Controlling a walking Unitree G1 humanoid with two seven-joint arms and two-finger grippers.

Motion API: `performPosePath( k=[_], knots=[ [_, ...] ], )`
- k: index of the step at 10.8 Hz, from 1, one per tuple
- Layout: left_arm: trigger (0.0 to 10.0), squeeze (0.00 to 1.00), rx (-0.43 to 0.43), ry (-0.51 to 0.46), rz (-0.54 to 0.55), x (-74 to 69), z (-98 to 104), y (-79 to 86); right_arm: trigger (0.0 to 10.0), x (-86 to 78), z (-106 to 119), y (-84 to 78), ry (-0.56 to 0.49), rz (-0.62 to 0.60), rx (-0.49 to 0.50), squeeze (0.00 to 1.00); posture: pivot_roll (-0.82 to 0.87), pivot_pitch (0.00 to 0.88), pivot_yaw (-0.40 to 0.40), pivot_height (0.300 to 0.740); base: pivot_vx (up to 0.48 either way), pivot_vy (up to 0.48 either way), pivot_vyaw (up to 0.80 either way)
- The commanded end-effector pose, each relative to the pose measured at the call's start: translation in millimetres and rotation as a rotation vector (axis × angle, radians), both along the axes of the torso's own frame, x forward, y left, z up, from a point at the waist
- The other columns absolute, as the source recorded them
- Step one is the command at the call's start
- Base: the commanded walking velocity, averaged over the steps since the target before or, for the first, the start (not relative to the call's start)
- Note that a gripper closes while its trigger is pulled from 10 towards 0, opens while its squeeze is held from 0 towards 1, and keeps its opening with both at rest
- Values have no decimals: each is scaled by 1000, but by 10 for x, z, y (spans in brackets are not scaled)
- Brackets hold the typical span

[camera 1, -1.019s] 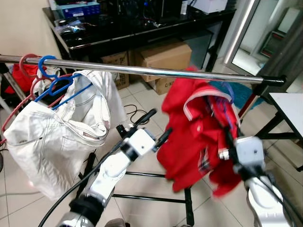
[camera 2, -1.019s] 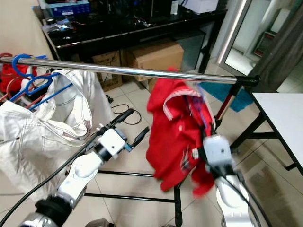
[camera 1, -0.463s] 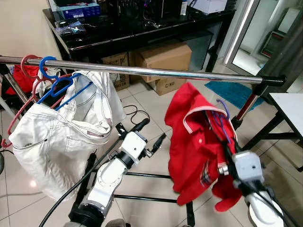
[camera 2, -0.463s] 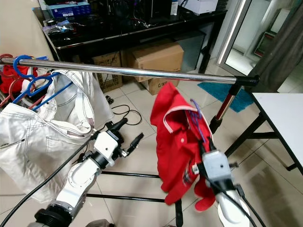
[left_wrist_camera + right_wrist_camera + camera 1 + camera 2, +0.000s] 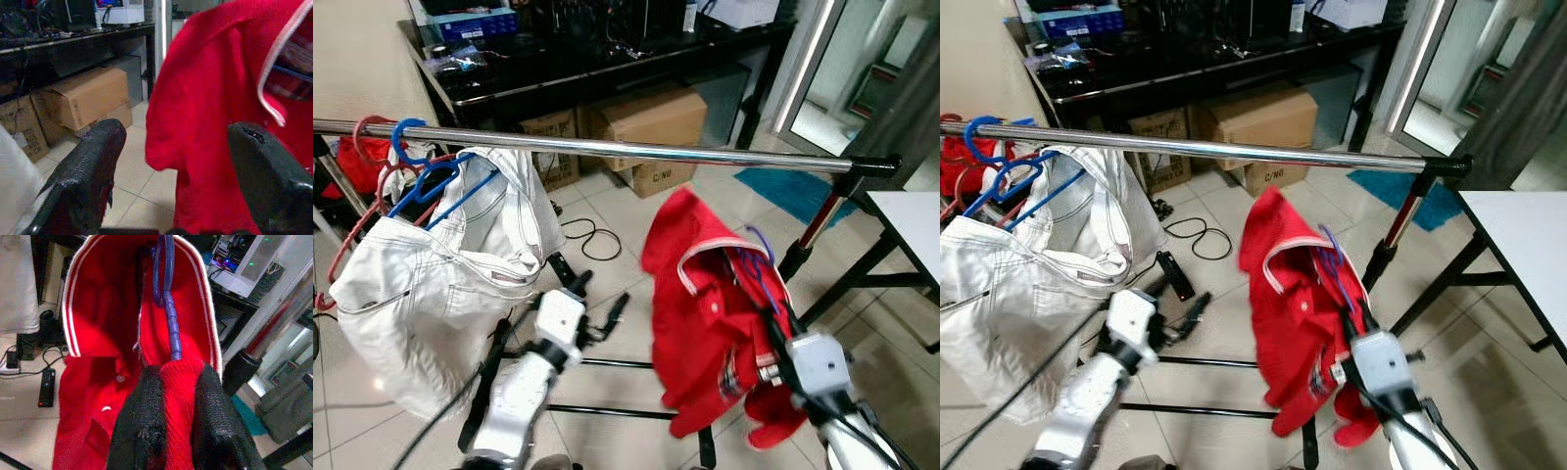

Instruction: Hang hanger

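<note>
A red shirt hangs on a purple hanger whose hook sticks up out of the white-trimmed collar. My right gripper is shut on the hanger's shoulder arm through the shirt cloth, holding it up from below. The hook is well below the chrome rail and clear of it. My left gripper is open and empty, low down left of the shirt. Its fingers point toward the red cloth without touching it.
White trousers hang from a blue hanger at the rail's left end, beside a red hanger. Cardboard boxes sit under a black desk. A white table stands right. A power strip lies on the tiles.
The red shirt and my right gripper have dropped lower, away from the rail. My left arm has sunk down and back toward the floor, still open.
</note>
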State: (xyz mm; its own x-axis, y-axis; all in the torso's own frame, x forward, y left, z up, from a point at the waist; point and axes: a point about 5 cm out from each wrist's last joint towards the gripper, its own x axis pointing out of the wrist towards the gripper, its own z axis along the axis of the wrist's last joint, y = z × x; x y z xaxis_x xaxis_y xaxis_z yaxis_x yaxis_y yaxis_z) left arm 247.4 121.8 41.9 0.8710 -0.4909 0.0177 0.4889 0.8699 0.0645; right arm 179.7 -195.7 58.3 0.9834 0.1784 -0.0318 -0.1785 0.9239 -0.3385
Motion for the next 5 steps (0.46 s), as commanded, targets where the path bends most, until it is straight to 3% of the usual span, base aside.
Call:
performPosePath(
  k=[1,5],
  knots=[
    [10000,0,-1,-4,2,2,33,17,10000,-4,135,-14,-67,12,8,0,23,0,-3,740,0,0,0],
    [10000,0,6,18,107,-100,-34,158,10000,-111,40,-3,-31,16,-12,0,14,0,11,740,0,0,0]
  ],
)
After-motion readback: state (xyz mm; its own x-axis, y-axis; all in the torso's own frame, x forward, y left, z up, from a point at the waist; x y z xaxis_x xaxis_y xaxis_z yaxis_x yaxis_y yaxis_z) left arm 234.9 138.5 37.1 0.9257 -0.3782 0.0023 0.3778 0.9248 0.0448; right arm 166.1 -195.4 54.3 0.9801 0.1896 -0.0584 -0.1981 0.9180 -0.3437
